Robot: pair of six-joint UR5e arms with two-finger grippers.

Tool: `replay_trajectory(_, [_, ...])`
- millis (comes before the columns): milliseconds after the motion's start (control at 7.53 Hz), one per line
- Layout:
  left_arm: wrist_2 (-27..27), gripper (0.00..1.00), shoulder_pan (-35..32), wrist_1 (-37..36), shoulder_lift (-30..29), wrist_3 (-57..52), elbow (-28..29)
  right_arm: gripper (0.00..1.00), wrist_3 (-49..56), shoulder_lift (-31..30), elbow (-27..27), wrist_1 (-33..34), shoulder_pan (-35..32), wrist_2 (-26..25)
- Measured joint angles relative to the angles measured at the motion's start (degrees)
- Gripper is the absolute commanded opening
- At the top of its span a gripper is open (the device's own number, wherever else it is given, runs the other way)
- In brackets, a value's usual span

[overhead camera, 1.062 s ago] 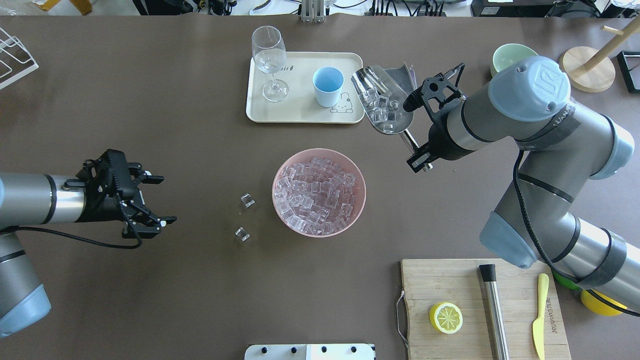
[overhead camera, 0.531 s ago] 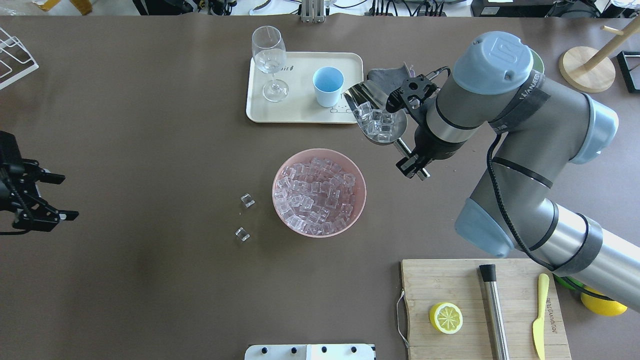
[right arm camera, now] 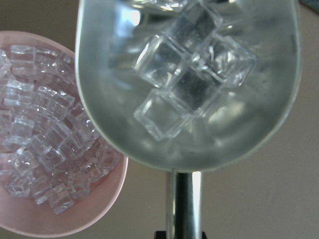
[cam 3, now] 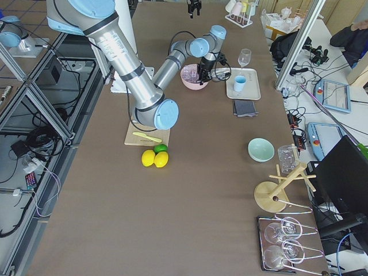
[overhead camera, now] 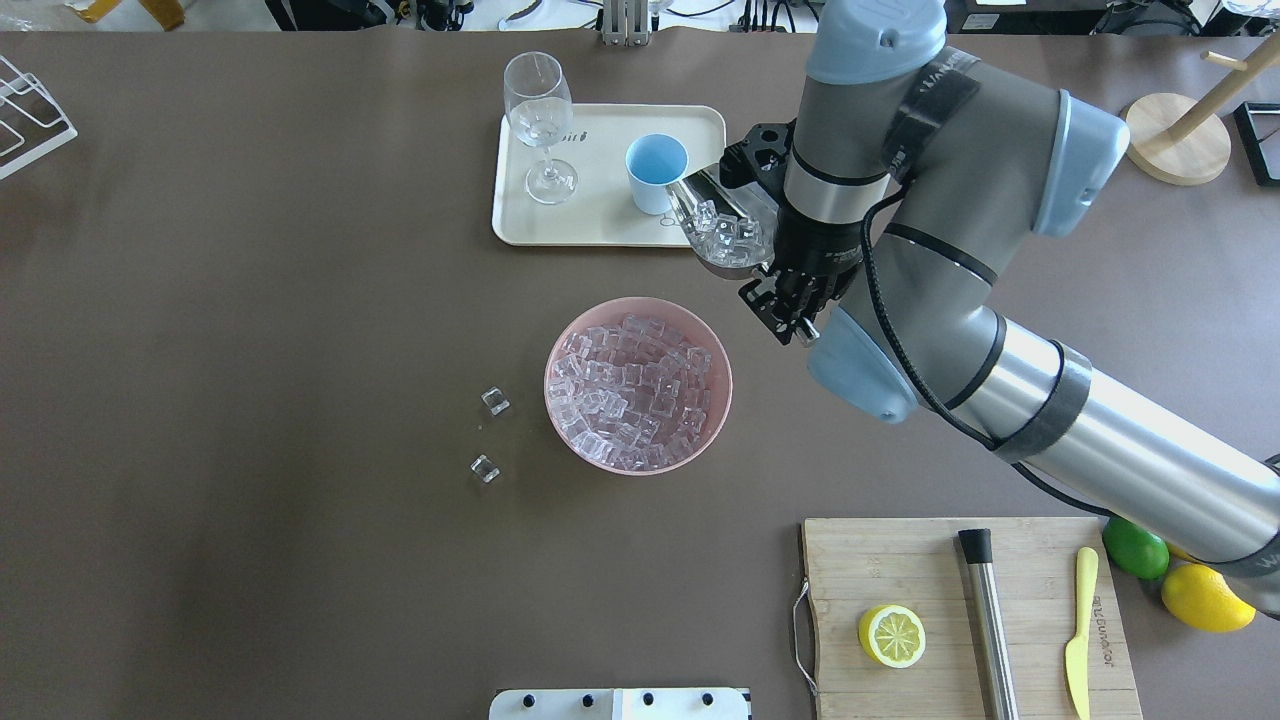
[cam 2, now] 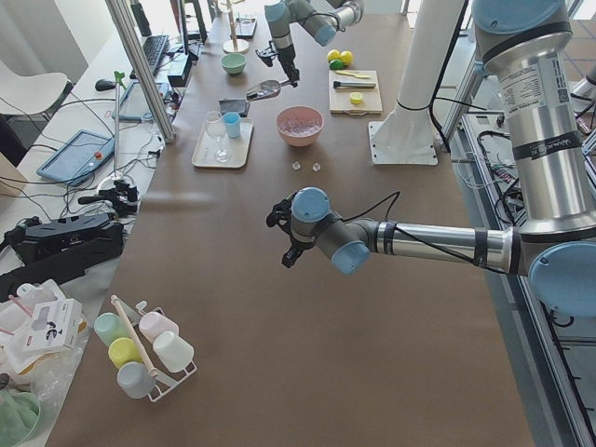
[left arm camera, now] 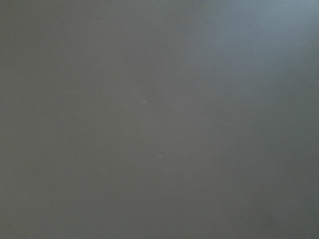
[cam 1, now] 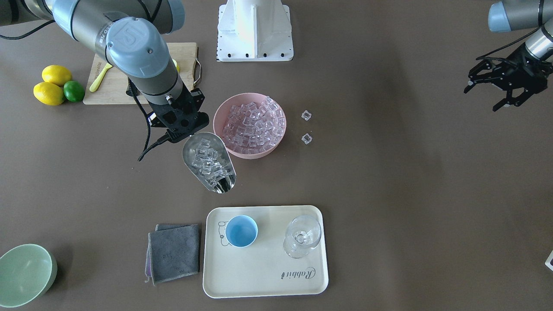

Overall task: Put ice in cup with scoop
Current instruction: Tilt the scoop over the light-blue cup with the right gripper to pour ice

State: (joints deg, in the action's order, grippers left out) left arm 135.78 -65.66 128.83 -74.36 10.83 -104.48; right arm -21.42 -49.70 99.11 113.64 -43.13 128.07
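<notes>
Loaded scoop [right arm camera: 244, 134] carried to cup [overhead camera: 656, 172]; left arm withdrawn.
Right gripper [cam 1: 179, 124] pinches the scoop handle; ice [overhead camera: 727, 232] lies in the trough, lip at the cup's four o'clock, overhead. Left gripper [cam 1: 503, 88] spread.

Overhead and front views face each other over the table [overhead camera: 250, 250] — both show the pink bowl [cam 1: 255, 153].

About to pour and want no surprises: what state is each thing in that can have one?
scoop: loaded with ice, held aloft.
cup: upright, empty, on the tray.
wine glass: upright, empty.
pink bowl: full of ice.
two stray cubes: lying loose beside the pink bowl.
right gripper: jaws shut on the scoop handle.
left gripper: jaws open, empty.
lemon half: cut face up.
</notes>
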Motion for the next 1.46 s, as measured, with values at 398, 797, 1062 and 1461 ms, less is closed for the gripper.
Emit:
replay_trajectory(398, [2.8,0.99,-10.3,-21.2,-0.5,-0.1,0.0,0.0,-0.4,7.8,-12.8,1.7,-3.6,12.5])
replay_trajectory(797, [3.8,0.99,-19.1,-37.2,-1.9,-0.1,-1.0,0.0,-0.6,11.9,-18.8,1.8,-5.6,17.8])
replay_trajectory(1062, [3.5,0.99,-21.0,-40.7,-2.4,-0.1,-1.3,0.0,-0.8,12.8,-20.6,1.8,-6.4,21.1])
replay_trajectory(1461, [-0.1,0.99,-20.8,-41.4,-3.5,-0.2,-1.1,0.0,-1.2,12.9,-21.9,1.8,-7.3,26.7])
